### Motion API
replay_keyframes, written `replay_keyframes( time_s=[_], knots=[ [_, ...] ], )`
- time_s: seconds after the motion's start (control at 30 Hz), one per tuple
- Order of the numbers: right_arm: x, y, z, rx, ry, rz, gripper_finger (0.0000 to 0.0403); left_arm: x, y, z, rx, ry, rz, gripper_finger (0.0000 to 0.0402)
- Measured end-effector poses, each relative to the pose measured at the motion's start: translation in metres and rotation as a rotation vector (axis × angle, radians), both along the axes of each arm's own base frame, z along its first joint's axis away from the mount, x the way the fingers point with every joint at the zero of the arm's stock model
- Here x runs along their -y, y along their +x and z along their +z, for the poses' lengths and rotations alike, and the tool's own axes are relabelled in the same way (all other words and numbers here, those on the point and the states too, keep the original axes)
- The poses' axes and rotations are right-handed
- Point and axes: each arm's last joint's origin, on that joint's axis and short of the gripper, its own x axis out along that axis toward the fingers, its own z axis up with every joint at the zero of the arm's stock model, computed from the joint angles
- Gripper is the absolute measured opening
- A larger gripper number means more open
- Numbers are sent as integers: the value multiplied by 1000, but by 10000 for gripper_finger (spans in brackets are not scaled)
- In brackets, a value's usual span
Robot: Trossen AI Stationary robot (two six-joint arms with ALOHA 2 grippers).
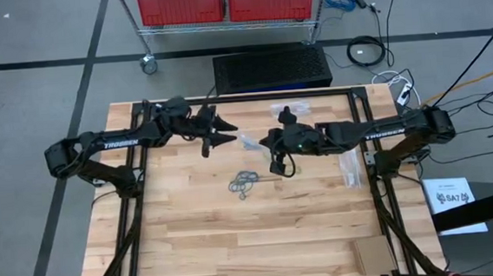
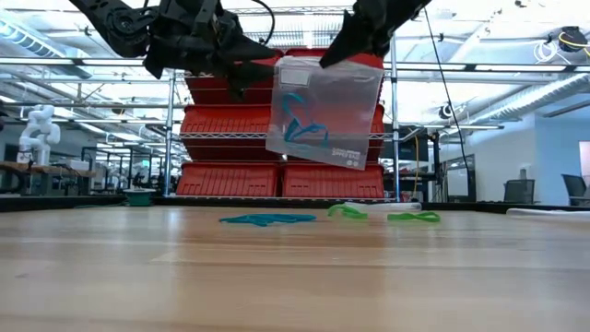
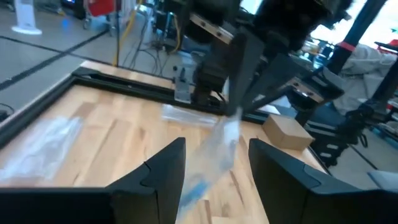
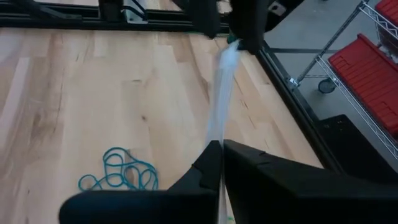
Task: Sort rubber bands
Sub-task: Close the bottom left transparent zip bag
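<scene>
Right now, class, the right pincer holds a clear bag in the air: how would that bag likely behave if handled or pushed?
Probably floppy: the clear bag hangs tilted from the right pincer, which grips the top edge near its middle. Likely light: that thin edge pinch carries it and the blue rubber bands inside. A push would probably swing or crumple it; the left pincer stands open beside it.

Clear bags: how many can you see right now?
3. One bag hangs pinched in the right gripper, blue bands inside; a second lies near the far edge of the table; a third lies at its right side. Others may be hidden.
</scene>
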Motion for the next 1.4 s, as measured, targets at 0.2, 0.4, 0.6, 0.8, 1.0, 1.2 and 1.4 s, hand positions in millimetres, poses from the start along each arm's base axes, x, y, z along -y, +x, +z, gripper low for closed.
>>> replay_keyframes(
  time_s=[0.2,0.4,0.6,0.8,1.0,1.2,1.4],
  knots=[
    [-2,0,1,2,-2,9,0,3,0,-4,-37,-25,-38,183],
    [-2,1,2,14,-13,15,0,14,5,-2,-22,-18,-102,183],
    [-2,1,2,13,-13,17,0,14,6,-2,-18,-7,-52,183],
    [-2,1,2,12,-15,21,0,14,6,-2,-20,-4,-34,170],
    [-2,1,2,12,-13,25,0,13,7,-2,-17,3,-33,130],
    [-2,1,2,11,-16,28,0,13,9,4,3,17,-36,97],
    [-2,1,2,10,-18,29,0,17,10,4,4,39,-71,76]
  ],
)
